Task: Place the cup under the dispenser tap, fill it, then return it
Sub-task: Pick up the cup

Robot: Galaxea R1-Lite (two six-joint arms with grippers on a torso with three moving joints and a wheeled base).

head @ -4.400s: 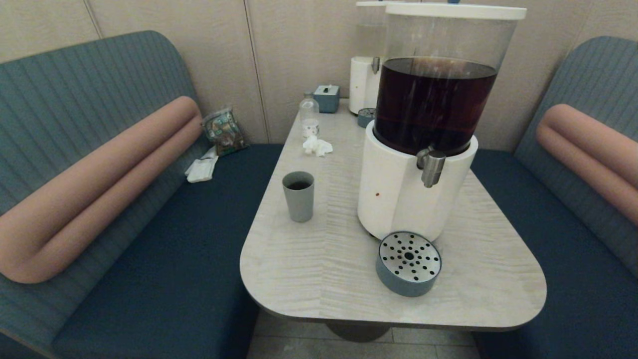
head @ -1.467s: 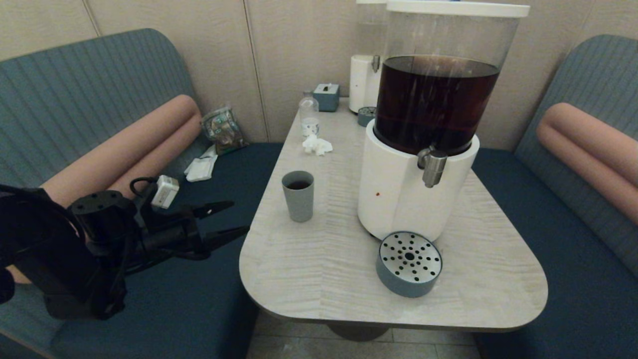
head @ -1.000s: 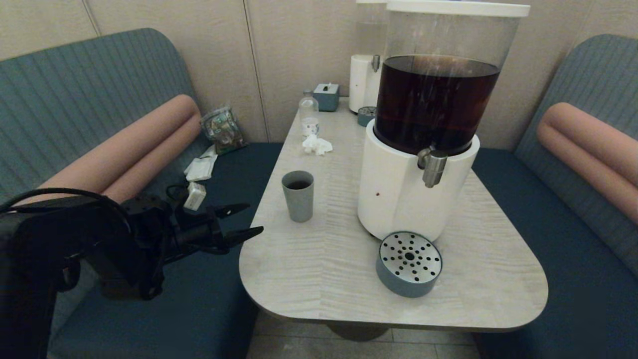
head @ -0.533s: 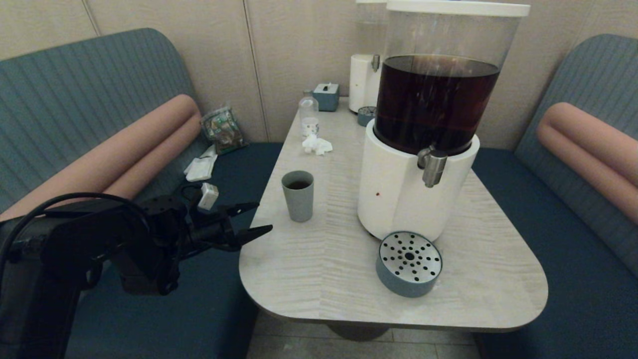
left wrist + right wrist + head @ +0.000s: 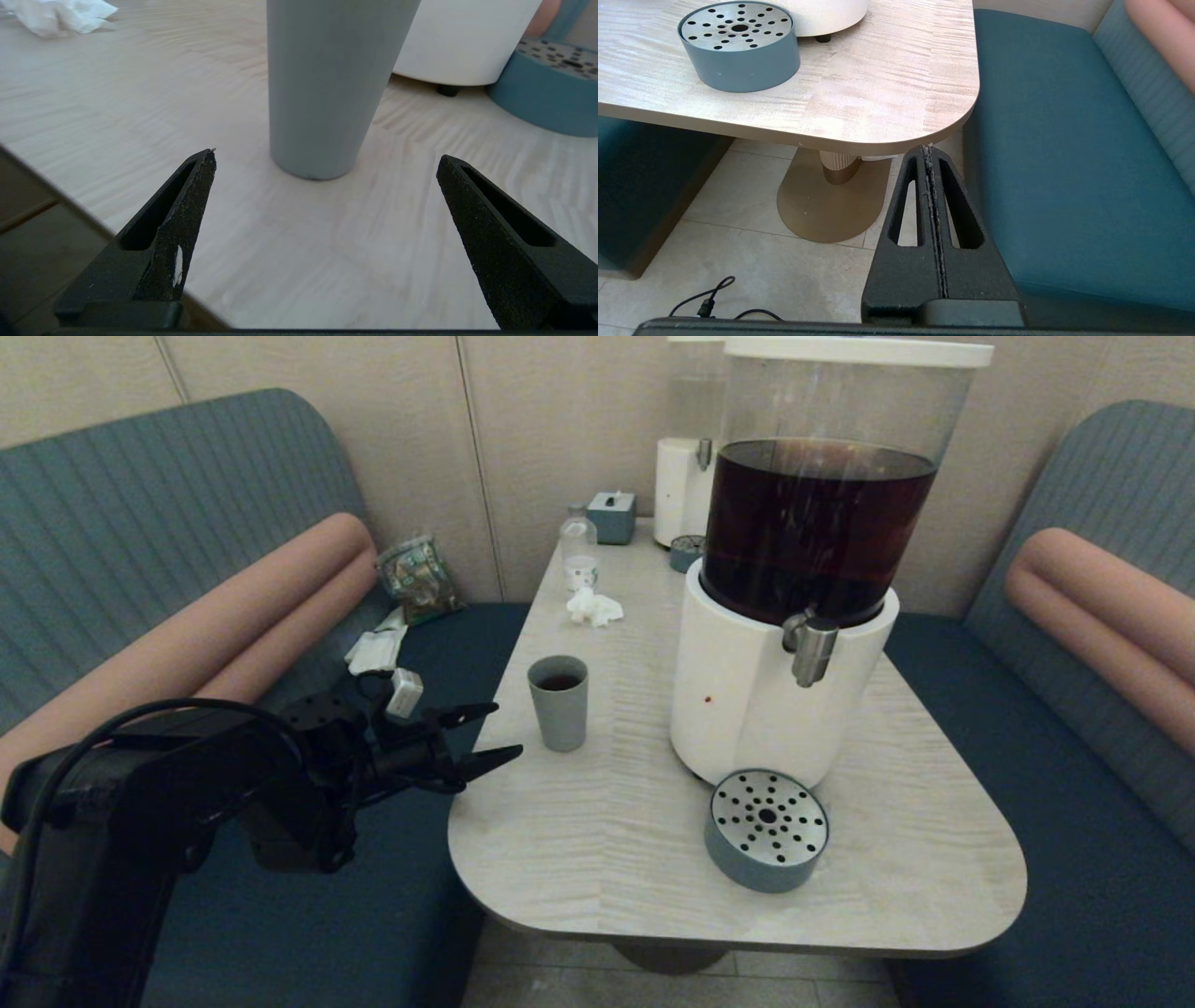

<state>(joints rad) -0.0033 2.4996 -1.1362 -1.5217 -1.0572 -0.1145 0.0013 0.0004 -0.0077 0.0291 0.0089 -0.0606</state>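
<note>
Grey-green, the cup (image 5: 559,702) stands upright left of centre on the table (image 5: 597,821), apart from the dispenser tap (image 5: 810,651), so the left pincer (image 5: 478,737), spread wide and empty, lines up level at its side to straddle it.

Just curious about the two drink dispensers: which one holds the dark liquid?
The nearer, larger dispenser, with the white base and steel tap. The smaller one behind it holds clear liquid.
</note>
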